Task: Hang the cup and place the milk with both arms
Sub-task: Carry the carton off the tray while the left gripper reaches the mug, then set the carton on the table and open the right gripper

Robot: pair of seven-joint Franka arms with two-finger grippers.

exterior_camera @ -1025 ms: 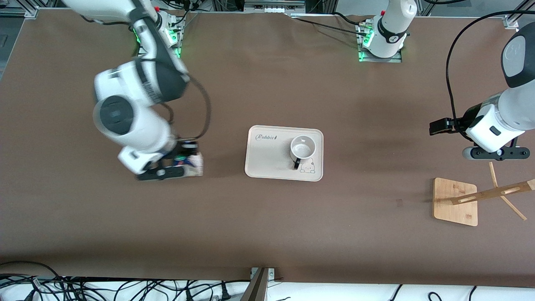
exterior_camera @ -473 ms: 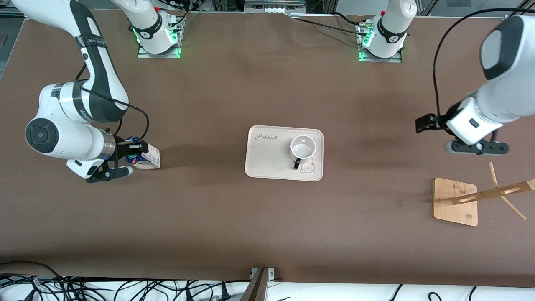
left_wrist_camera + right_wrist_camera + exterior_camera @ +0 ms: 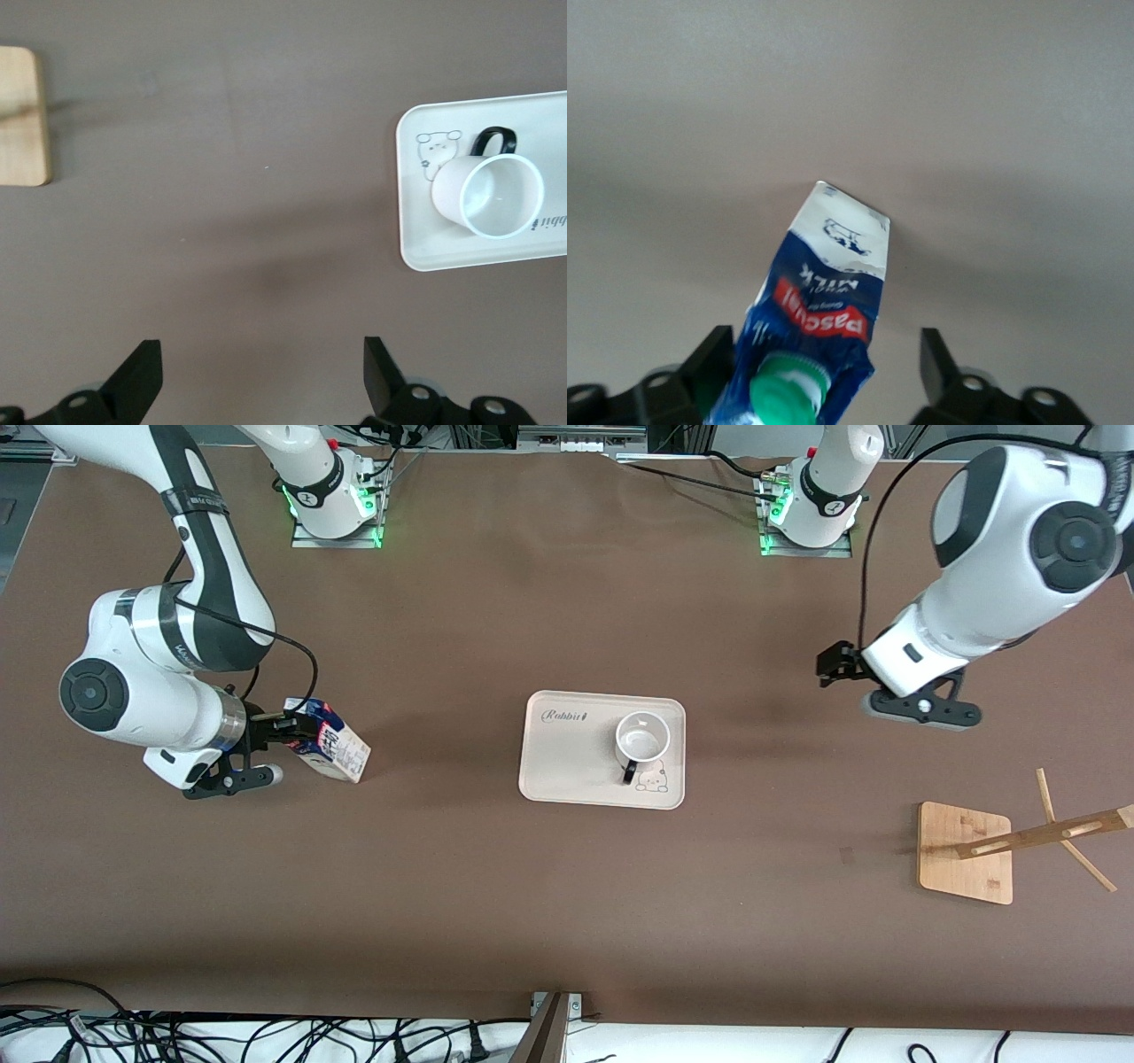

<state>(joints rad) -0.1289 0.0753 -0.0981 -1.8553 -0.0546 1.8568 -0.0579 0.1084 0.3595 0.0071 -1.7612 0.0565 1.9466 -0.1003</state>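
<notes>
Here the right gripper (image 3: pixel 282 737) has its fingers spread wide around the upright milk carton (image 3: pixel 328 746), toward the right arm's end of the table, though contact cannot be told; the left gripper (image 3: pixel 261 381), wide open and empty, hangs over bare table between the tray (image 3: pixel 567 775) and the wooden rack (image 3: pixel 966 853). The cup (image 3: pixel 641 739) stands upright on the tray.

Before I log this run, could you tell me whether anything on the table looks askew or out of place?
No: the milk is upright, between the open fingers of the right pincer at the right arm's end. The cup sits upright on the tray. The left pincer, open, hangs over bare table.
</notes>
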